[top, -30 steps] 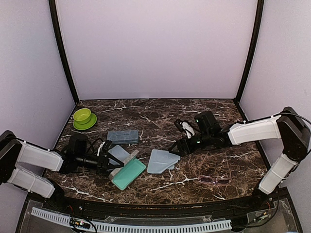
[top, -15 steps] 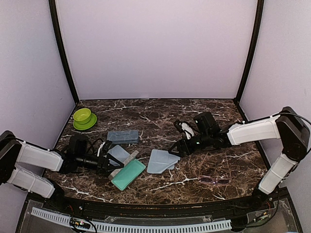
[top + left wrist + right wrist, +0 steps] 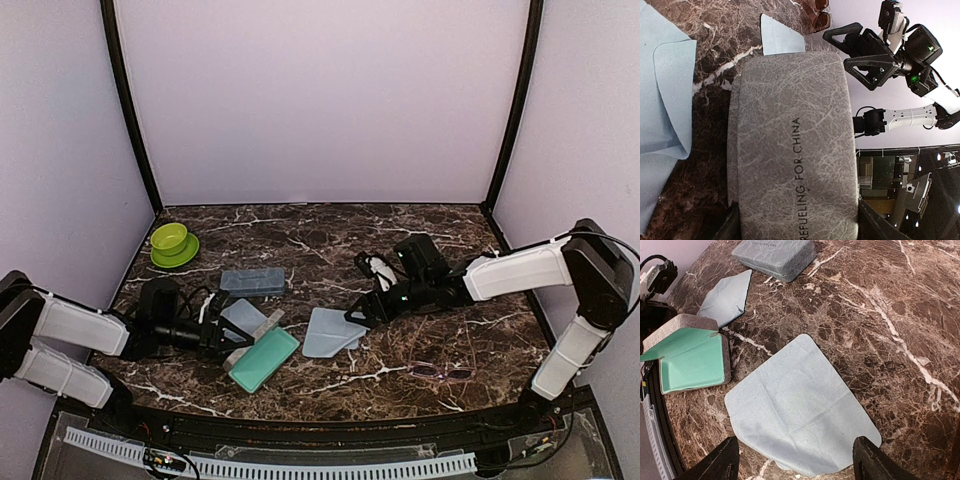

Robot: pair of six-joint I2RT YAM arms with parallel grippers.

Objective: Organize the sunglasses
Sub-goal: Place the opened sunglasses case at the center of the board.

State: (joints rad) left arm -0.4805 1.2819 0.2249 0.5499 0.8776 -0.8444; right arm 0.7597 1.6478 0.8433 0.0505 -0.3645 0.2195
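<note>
On the dark marble counter (image 3: 330, 235), as seen from above, the pink-framed sunglasses (image 3: 443, 372) lay flat near the front edge on the right side, well apart from both arms. The left claw (image 3: 232, 338) was at the open case (image 3: 265, 360) with the teal lining, just beside a light blue cloth (image 3: 238, 316). The right claw (image 3: 358, 314) hung over the far corner of a second cloth (image 3: 330, 335). A closed grey case (image 3: 253, 281) lay further back, and a green bowl (image 3: 170, 240) stood at the far left.

In the left wrist view, the fingers (image 3: 729, 230) were against both long sides of the grey lid of the open case, clamped on it. Brownish lenses (image 3: 817, 9) showed at the top edge; which pair they belonged to, I could not tell.

In the right wrist view, the right claw stood wide apart above the second cloth, with nothing between its jaws. The cloth lay flat on the counter.
</note>
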